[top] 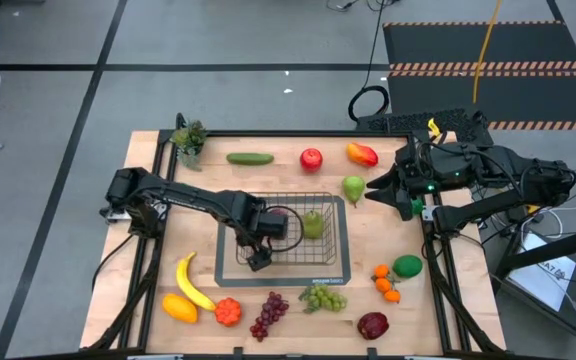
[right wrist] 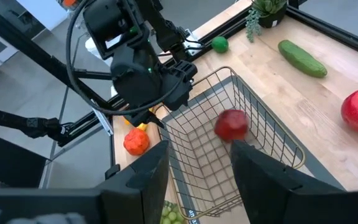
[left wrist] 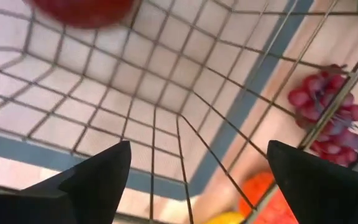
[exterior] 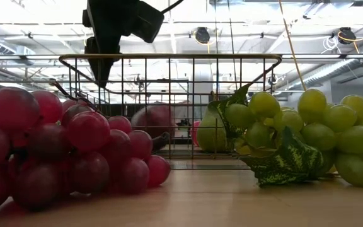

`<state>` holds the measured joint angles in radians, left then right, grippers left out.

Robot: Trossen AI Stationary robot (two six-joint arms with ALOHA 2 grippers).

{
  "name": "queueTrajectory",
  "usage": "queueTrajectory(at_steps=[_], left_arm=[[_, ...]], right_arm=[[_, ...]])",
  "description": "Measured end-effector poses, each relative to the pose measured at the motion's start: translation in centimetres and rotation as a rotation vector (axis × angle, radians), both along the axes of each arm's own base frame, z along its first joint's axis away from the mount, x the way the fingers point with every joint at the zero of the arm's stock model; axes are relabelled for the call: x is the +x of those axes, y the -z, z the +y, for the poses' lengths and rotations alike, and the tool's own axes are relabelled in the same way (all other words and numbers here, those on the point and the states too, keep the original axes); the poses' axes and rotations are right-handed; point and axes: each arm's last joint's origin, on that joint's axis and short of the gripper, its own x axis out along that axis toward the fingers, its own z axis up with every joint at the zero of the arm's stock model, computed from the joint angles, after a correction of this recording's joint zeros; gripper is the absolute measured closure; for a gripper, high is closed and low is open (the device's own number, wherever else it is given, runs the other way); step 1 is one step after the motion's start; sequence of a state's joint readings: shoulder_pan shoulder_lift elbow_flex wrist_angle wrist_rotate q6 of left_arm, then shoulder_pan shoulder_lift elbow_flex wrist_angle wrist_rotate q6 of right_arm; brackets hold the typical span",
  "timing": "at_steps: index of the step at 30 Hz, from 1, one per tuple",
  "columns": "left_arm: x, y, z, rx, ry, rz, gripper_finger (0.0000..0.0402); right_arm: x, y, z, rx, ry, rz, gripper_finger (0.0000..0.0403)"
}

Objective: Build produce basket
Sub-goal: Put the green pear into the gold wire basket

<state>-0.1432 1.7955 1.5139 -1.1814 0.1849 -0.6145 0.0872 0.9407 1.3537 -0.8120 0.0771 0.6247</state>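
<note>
Left gripper (top: 256, 252), fingers (left wrist: 98, 180) spread wide and empty, hangs over the basket (top: 330, 203) at its nine o'clock side. Centre table: basket, containing a red apple (right wrist: 232, 124) and a green pear (top: 313, 223). Right gripper (top: 380, 186), at three o'clock of the basket, fingers part-open and empty. Red grapes (top: 268, 314) and green grapes (top: 322, 298) lie at six o'clock.

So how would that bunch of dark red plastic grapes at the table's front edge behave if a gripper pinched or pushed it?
The dark red grape bunch is a lumpy cluster lying flat on the wooden table, so it probably slides rather than rolls. Its glossy round grapes may slip from a narrow pinch. It looks like hollow plastic, so it is likely light.
</note>
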Motion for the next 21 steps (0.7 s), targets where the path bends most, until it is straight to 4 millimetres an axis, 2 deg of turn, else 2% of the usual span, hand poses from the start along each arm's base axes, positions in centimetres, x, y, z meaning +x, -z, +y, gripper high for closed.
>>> queueTrajectory(at_steps=[6,10,14,21], left_arm=[[-0.6,-1.6,1.3,-0.075,-0.065,-0.04,0.0052],[-1.4,-3.7,2.4,-0.098,-0.098,-0.122,0.0072],[-3.2,-6.4,3.5,-0.101,-0.136,-0.214,0.0097],[-7.0,-10.8,5.3,0.029,-0.209,-0.403,0.0148]], right_arm=[[0.1,0.0,-0.1,-0.013,0.025,0.001,0.0238],[0.2,0.1,-0.3,-0.037,0.106,0.0,0.0238],[0.7,-0.2,-0.8,-0.009,0.203,-0.039,0.0238],[3.1,-1.3,-2.2,0.081,0.313,-0.21,0.0238]])
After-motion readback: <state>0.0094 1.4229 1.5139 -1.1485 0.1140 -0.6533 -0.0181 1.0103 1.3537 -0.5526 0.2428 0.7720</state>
